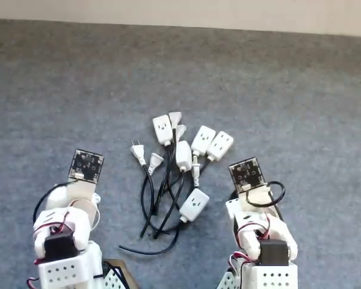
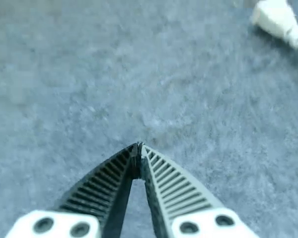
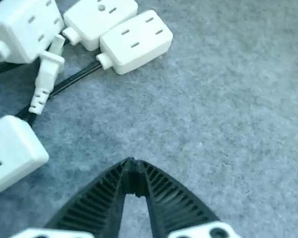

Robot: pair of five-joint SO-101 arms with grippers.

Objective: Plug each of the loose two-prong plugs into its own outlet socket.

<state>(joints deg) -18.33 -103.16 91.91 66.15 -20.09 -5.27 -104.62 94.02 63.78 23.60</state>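
Tangle of white plastic outlet sockets [image 1: 203, 139] and white two-prong plugs [image 1: 138, 153] on thin black cords [image 1: 149, 198], all heaped in the middle of the grey carpeted bench [image 1: 301, 96]. The white left arm [image 1: 66, 223] and white right arm [image 1: 259, 229] sit one on each side of the pile.

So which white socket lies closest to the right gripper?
The lone socket lowest in the high view, set apart from the others, just beside the right gripper.
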